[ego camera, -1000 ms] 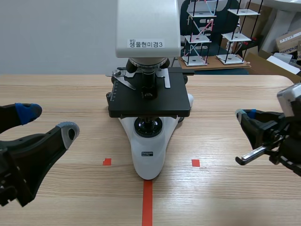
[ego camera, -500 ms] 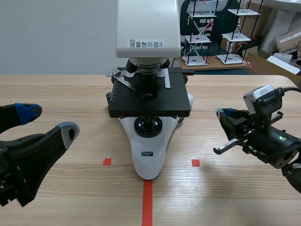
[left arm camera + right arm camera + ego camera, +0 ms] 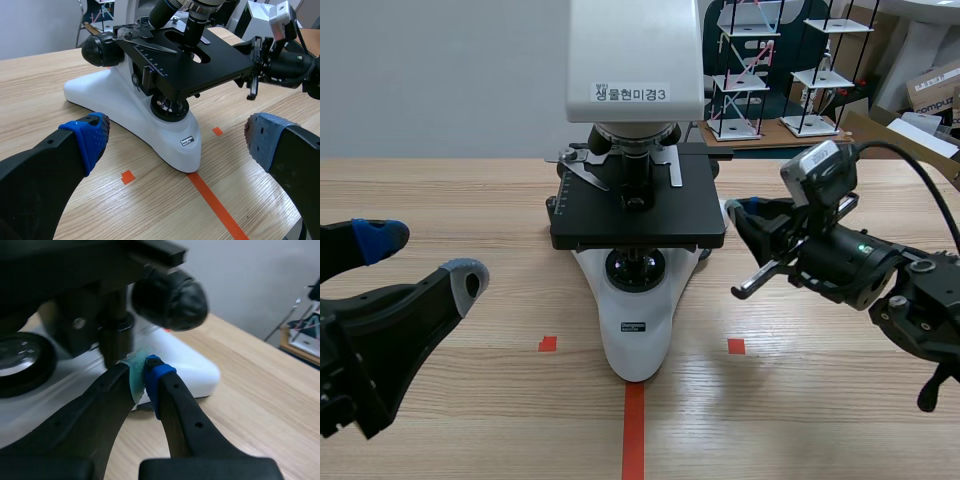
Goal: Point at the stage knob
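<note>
Wood-grain counter point(image 3: 770, 430); white microscope point(image 3: 635, 330), top cut off. Stage knob point(image 3: 116, 340): dark blurred stem under black stage, just ahead of right gripper point(image 3: 145, 375), pads pressed together. Left gripper point(image 3: 422, 258) spread wide, well apart.

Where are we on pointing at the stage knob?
Done: the right gripper is shut and sits at the microscope's right side, under the stage. In hand: its tips lie right beside the stage knob, the black stem hanging below the stage; contact is unclear. Left: perhaps a small final nudge. The left gripper rests open, away.
</note>
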`<control>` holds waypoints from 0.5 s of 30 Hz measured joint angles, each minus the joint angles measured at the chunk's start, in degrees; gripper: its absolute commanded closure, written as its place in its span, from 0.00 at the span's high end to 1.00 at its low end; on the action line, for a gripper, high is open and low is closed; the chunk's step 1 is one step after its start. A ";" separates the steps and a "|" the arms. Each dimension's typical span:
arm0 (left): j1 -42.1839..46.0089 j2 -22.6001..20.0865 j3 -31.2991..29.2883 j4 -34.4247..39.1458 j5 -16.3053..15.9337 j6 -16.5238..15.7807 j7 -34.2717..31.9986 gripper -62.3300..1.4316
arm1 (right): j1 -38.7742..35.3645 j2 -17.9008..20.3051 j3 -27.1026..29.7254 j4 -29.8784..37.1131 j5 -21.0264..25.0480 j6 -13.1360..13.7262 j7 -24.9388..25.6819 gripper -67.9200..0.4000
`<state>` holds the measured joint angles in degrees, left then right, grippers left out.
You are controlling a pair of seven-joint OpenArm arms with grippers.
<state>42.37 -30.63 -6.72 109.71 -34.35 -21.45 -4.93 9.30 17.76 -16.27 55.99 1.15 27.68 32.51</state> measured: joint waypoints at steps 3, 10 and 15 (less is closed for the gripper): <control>0.00 0.00 0.00 0.00 0.00 0.00 0.00 0.91 | -0.46 -0.28 -0.11 0.00 -0.52 0.44 0.00 0.00; 0.00 0.00 0.00 0.00 0.00 0.00 0.00 0.91 | -0.63 -0.28 -0.11 0.00 -0.52 0.39 0.00 0.00; 0.00 0.00 0.00 0.00 0.00 0.00 0.00 0.91 | -0.66 -0.28 -0.11 0.00 -0.52 0.26 0.00 0.00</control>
<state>42.37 -30.63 -6.72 109.71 -34.35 -21.45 -4.93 8.64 17.47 -16.38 55.99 0.62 27.94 32.51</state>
